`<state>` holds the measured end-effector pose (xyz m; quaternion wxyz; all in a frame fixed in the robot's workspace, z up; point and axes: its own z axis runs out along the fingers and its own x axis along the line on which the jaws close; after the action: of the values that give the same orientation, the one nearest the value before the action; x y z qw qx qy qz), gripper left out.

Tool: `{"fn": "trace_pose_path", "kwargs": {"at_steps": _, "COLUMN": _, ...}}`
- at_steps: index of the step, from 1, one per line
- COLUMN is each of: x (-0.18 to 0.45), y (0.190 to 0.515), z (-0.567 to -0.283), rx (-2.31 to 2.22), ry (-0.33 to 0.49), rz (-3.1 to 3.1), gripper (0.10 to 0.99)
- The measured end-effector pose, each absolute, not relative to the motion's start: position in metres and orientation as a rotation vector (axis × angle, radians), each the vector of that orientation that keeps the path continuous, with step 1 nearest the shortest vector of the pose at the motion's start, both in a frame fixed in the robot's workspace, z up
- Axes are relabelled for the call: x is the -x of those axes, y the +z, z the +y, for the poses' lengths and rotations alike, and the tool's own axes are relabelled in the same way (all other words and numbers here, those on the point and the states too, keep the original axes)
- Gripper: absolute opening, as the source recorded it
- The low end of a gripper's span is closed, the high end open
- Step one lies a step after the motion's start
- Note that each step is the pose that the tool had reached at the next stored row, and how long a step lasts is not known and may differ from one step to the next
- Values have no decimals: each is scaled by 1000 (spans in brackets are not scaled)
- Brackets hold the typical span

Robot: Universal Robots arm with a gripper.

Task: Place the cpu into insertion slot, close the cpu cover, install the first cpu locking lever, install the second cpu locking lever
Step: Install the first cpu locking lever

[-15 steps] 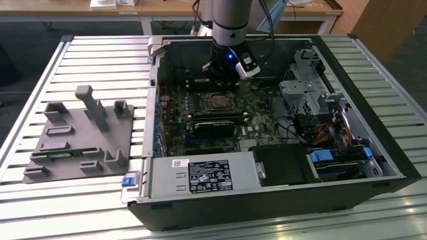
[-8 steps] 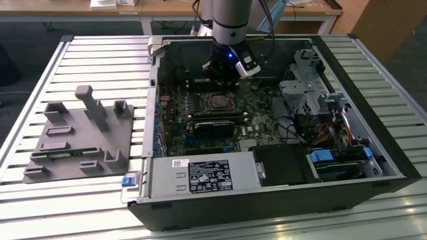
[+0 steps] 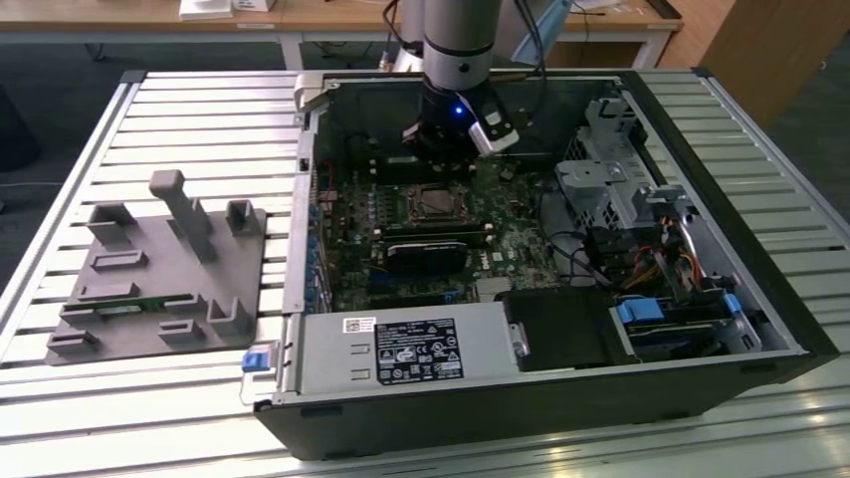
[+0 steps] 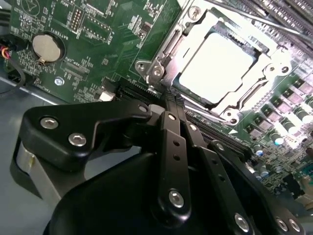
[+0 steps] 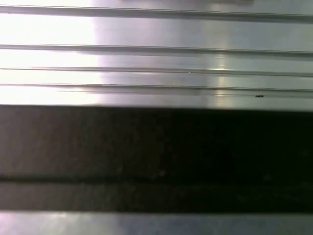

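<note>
The gripper (image 4: 170,102) is down inside the open computer case (image 3: 531,408), just beside the insertion slot (image 4: 230,39). In the second wrist view its black fingers (image 4: 172,147) come together to a narrow point, and nothing can be seen between them. The tips are very near one corner of the slot. It is hard to tell if they touch it.

The cpu (image 4: 217,68) lies flat in the slot. Its top shines so white that any marks on it are lost. The cpu cover (image 4: 168,51) lies down around it like a silver frame. Whether the locking levers are hooked shut cannot be made out.

The gripper's big black body hides the lower part of the green board (image 4: 98,29). A round coin battery (image 4: 45,47) sits on that board, with small white writing near it.

In the exterior view the arm (image 3: 459,40) covers the board behind it. A white label (image 3: 414,352) sits on the grey power box, but its print is too small to read. A grey holder (image 3: 159,269) rests on the slatted table (image 3: 199,110), at the exterior view's left.

The first wrist view shows blurry silver ridges and a dark band; what they are cannot be told.
</note>
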<state>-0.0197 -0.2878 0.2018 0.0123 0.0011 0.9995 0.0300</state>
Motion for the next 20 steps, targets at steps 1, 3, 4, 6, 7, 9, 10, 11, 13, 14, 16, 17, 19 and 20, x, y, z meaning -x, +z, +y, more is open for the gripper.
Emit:
{"fn": "trace_pose_path", "kwargs": {"at_steps": 1, "x": 20, "y": 202, "z": -288, "rx": -3, "ry": 88, "rz": 3116, "gripper": 106}}
{"fn": "trace_pose_path", "kwargs": {"at_steps": 3, "x": 20, "y": 201, "z": -288, "rx": -3, "ry": 76, "rz": 3116, "gripper": 106}}
{"fn": "trace_pose_path", "kwargs": {"at_steps": 4, "x": 20, "y": 201, "z": -288, "rx": -3, "ry": 69, "rz": 3116, "gripper": 106}}
{"fn": "trace_pose_path", "kwargs": {"at_steps": 6, "x": 20, "y": 201, "z": -287, "rx": -3, "ry": 55, "rz": 3116, "gripper": 106}}
{"fn": "trace_pose_path", "kwargs": {"at_steps": 7, "x": 20, "y": 201, "z": -287, "rx": -3, "ry": 49, "rz": 3116, "gripper": 106}}
{"fn": "trace_pose_path", "kwargs": {"at_steps": 9, "x": 20, "y": 200, "z": -287, "rx": -3, "ry": 40, "rz": 3117, "gripper": 106}}
{"fn": "trace_pose_path", "kwargs": {"at_steps": 10, "x": 20, "y": 200, "z": -287, "rx": -3, "ry": 35, "rz": 3117, "gripper": 106}}
{"fn": "trace_pose_path", "kwargs": {"at_steps": 11, "x": 20, "y": 200, "z": -287, "rx": -3, "ry": 31, "rz": 3117, "gripper": 106}}
{"fn": "trace_pose_path", "kwargs": {"at_steps": 13, "x": 20, "y": 199, "z": -287, "rx": -3, "ry": 26, "rz": 3117, "gripper": 106}}
{"fn": "trace_pose_path", "kwargs": {"at_steps": 14, "x": 20, "y": 198, "z": -287, "rx": -3, "ry": 25, "rz": 3117, "gripper": 106}}
{"fn": "trace_pose_path", "kwargs": {"at_steps": 16, "x": 19, "y": 197, "z": -286, "rx": -3, "ry": 24, "rz": 3117, "gripper": 106}}
{"fn": "trace_pose_path", "kwargs": {"at_steps": 17, "x": 19, "y": 197, "z": -286, "rx": -3, "ry": 24, "rz": 3117, "gripper": 106}}
{"fn": "trace_pose_path", "kwargs": {"at_steps": 19, "x": 19, "y": 196, "z": -285, "rx": -3, "ry": 24, "rz": 3117, "gripper": 106}}
{"fn": "trace_pose_path", "kwargs": {"at_steps": 20, "x": 18, "y": 195, "z": -285, "rx": -3, "ry": 26, "rz": 3117, "gripper": 106}}
